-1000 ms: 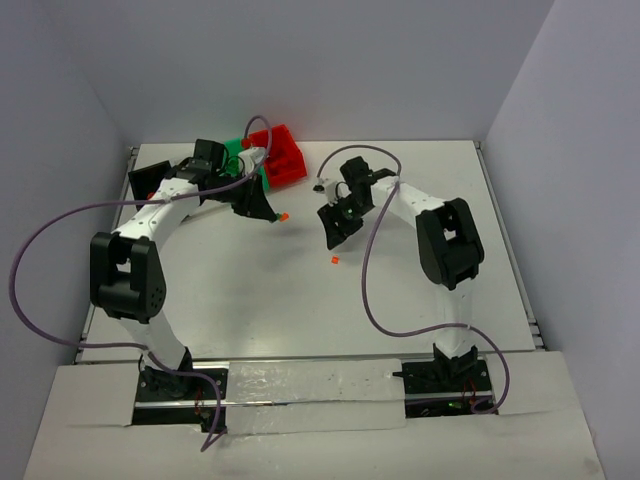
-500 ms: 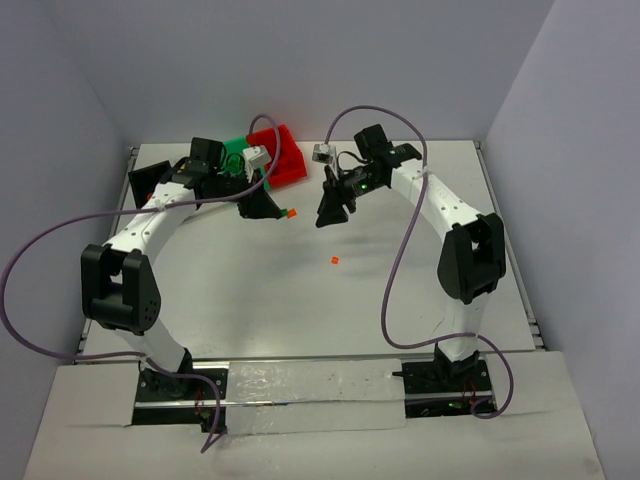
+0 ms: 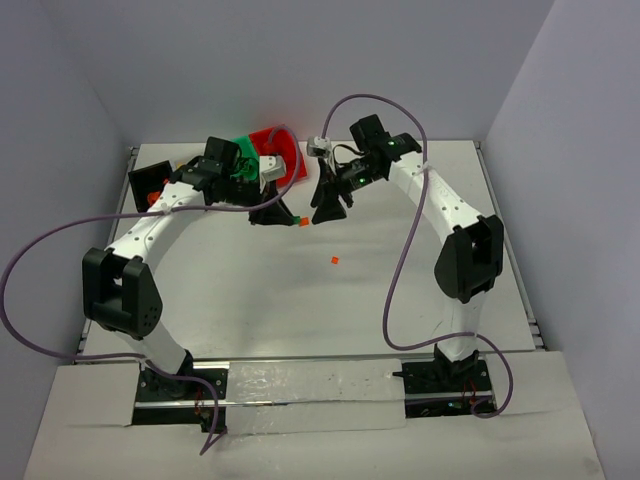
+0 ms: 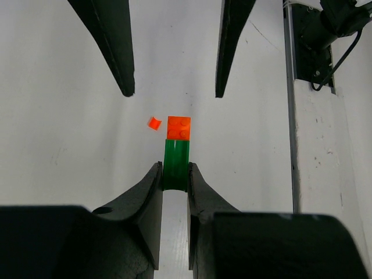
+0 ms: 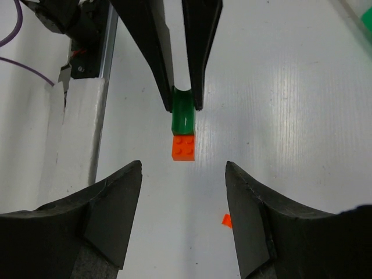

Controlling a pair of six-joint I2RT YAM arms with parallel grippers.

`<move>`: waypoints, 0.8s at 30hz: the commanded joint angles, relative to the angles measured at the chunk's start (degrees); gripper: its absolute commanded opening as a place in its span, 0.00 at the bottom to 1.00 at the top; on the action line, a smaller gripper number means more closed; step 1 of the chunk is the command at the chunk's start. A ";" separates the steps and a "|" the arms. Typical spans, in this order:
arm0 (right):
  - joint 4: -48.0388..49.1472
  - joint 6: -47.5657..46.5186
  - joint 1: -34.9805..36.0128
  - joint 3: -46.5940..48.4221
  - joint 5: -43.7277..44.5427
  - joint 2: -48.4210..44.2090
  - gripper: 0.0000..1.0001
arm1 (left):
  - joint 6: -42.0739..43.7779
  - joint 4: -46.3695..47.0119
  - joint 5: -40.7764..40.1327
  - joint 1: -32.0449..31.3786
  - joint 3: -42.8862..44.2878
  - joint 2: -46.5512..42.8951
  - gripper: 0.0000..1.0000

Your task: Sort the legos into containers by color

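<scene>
My left gripper (image 4: pixel 174 170) is shut on a green lego piece (image 4: pixel 175 163). An orange two-by-two lego (image 4: pixel 179 127) is stuck on the green piece's far end. My right gripper (image 5: pixel 183 174) is open and empty. It faces the left gripper, and the orange lego (image 5: pixel 183 146) lies just beyond its fingertips. In the top view both grippers meet at centre back, the left (image 3: pixel 272 212) and the right (image 3: pixel 325 208), with the orange lego (image 3: pixel 301 221) between them. A small orange piece (image 3: pixel 333 260) lies on the table nearby and shows in both wrist views (image 4: pixel 154 122) (image 5: pixel 226 220).
Behind the left arm stand the green bin (image 3: pixel 243 150) and the red bin (image 3: pixel 287 148). The black bin (image 3: pixel 148 180) is at the far left. Purple cables loop over both arms.
</scene>
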 commanded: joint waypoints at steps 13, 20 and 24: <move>-4.85 -4.17 3.00 3.47 1.56 1.02 0.48 | -0.81 1.20 1.31 -1.70 5.53 0.43 0.00; -2.74 -2.11 3.00 2.47 3.00 0.85 0.19 | -2.36 2.39 0.01 -1.78 5.22 0.18 0.00; -2.59 -1.71 3.00 1.89 4.43 1.02 0.03 | -8.73 9.09 -2.33 -1.61 3.70 -0.81 0.00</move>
